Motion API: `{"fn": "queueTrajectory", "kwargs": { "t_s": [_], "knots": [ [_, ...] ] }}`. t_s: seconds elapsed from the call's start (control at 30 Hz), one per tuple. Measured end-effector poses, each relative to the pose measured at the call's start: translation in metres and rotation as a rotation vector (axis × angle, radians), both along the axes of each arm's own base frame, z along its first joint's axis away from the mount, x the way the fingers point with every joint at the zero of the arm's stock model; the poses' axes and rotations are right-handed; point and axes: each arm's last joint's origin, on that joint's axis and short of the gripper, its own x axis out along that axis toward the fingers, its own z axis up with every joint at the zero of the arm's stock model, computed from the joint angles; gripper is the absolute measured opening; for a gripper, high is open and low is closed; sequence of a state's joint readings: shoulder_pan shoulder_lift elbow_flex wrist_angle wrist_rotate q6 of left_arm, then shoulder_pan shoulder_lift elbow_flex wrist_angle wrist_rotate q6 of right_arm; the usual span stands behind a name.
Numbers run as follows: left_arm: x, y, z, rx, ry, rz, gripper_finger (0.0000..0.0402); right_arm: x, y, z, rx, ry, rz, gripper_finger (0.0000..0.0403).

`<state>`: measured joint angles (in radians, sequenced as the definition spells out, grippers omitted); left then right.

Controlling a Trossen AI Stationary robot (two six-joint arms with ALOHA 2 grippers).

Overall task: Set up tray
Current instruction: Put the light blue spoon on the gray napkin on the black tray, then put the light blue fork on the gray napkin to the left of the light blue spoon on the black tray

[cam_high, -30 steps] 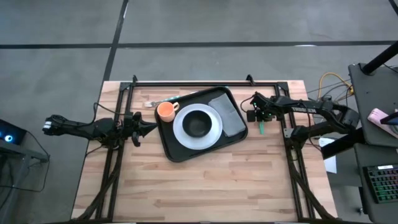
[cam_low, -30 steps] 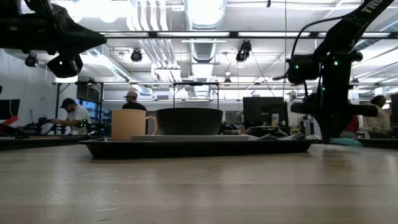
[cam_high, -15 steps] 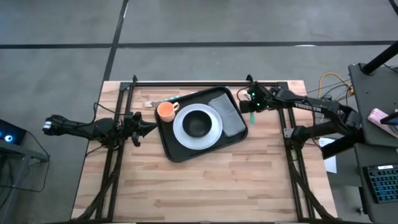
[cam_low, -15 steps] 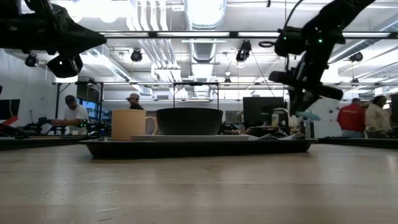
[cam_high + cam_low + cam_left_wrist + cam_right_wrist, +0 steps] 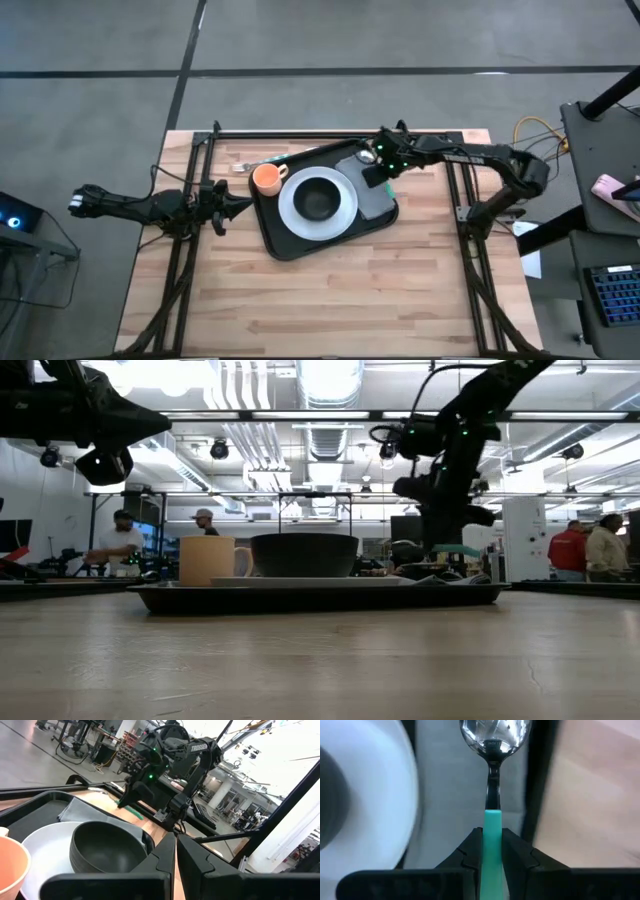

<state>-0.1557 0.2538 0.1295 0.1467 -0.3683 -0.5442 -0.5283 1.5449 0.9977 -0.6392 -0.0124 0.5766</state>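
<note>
Two arms in view. Right gripper (image 5: pixel 491 851) is clamped on the teal handle of a spoon (image 5: pixel 492 750); the metal bowl of the spoon projects straight out ahead of the jaws. Directly beneath the jaws lies the grey folded cloth (image 5: pixel 364 180), with the white plate (image 5: pixel 318 200) to one side of them and bare wood beyond the tray (image 5: pixel 278 239) rim on the other. Tray sits at table centre, toward the far edge, also carrying a dark bowl (image 5: pixel 318 198) and an orange mug (image 5: pixel 266 178). Left gripper (image 5: pixel 238 207) waits just beside the tray's left rim, fingers closed together, holding nothing.
</note>
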Motion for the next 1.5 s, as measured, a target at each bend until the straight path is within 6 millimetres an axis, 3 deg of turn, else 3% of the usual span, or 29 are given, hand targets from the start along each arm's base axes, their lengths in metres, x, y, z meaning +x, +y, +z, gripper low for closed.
{"fn": "queueTrajectory", "kwargs": {
  "t_s": [0.4,1.03,1.37,1.5],
  "knots": [
    [0.0,0.0,0.0,0.0,0.0,0.001,0.0,0.022,-0.01,-0.032,0.06,0.111,0.013,0.0042],
    [0.0,0.0,0.0,0.007,0.002,0.001,0.0,0.026,-0.008,-0.033,0.06,0.071,-0.024,0.0049],
    [0.0,0.0,0.0,0.008,0.002,0.001,0.0,0.027,-0.007,-0.03,0.114,0.033,-0.014,0.0132],
    [0.0,0.0,0.0,0.007,0.002,0.002,0.0,0.031,-0.004,-0.004,0.133,-0.1,0.122,0.0182]
  ]
}}
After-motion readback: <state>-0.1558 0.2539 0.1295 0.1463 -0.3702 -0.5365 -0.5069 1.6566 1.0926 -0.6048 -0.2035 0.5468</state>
